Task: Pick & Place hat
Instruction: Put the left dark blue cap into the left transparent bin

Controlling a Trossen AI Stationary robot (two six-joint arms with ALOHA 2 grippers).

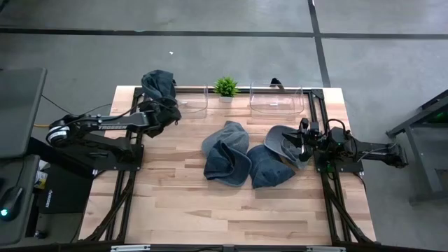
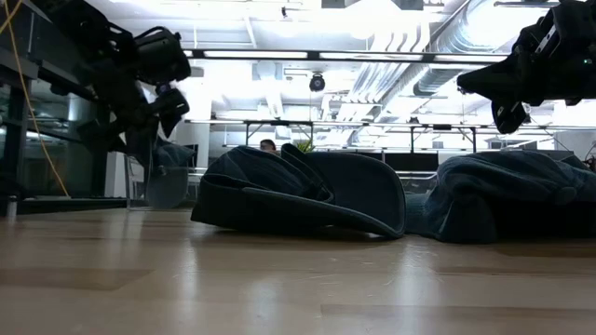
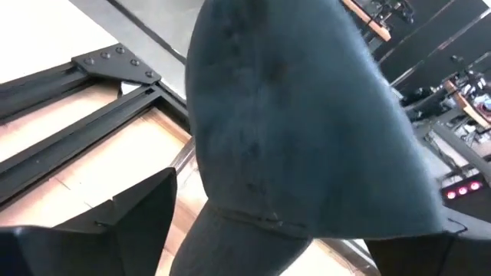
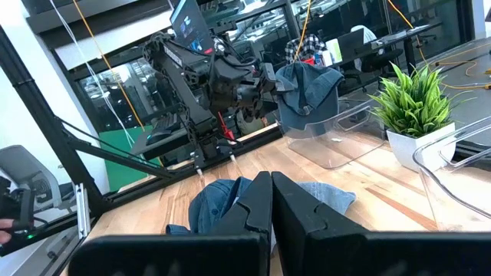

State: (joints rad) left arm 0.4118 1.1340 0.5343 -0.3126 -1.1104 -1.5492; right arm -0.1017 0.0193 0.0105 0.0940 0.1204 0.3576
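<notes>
Near the table's middle, three denim hats (image 1: 225,152) lie in a loose pile on the wooden table (image 1: 182,203), brims overlapping, crowns slumped. Dark blue-grey fabric, floppy, with creases everywhere. They look light and soft, likely to sag and fold when lifted, not fragile, not slippery; pinching a brim edge or a fold of the crown seems the safest hold.

Right gripper (image 1: 302,142) sits at the pile's right edge over the rightmost hat (image 1: 283,140), fingers (image 4: 253,203) pressed together with nothing between them.

Farther back, left gripper (image 1: 155,106) is raised by the far-left corner, opening around a fourth hat (image 1: 159,84) that droops from it, hanging limp beside a clear bin (image 1: 190,100). A small potted plant (image 1: 225,87) and a second clear bin (image 1: 276,98) line the far edge.
</notes>
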